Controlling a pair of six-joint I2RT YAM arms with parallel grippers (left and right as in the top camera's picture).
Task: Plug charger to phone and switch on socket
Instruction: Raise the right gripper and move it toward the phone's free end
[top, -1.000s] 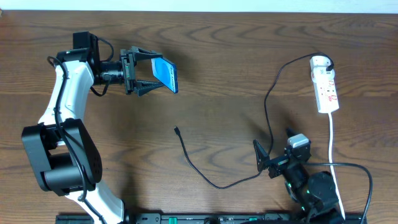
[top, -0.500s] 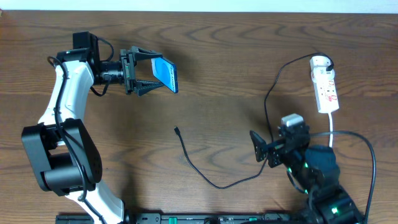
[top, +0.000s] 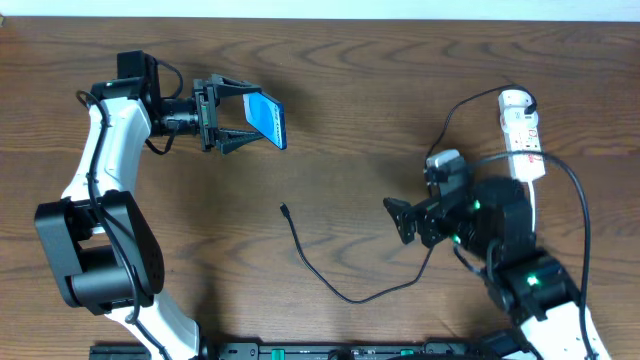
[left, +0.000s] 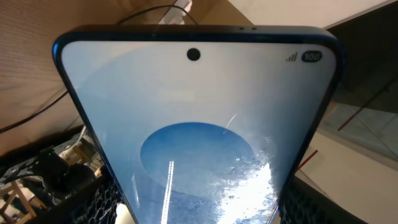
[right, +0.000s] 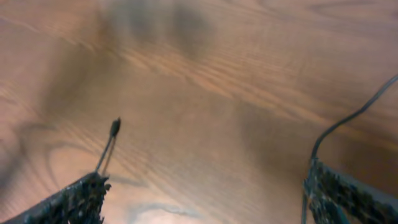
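1. A wooden table (top: 350, 90) of dark brown, with wavy grain running mostly along its length, is seen filling nearly all of the overhead view.
2. A narrow pale strip (top: 320, 8) is seen along the table's far edge, at the top of that view.
3. A black rail (top: 300, 352) is laid along the near edge, with small green marks on it.
4. In the right wrist view the grain is shown blurred, with soft dark patches across it.

Blue phone (top: 266, 118) tilted, charger (top: 310, 262) loose, socket (top: 524, 140) right
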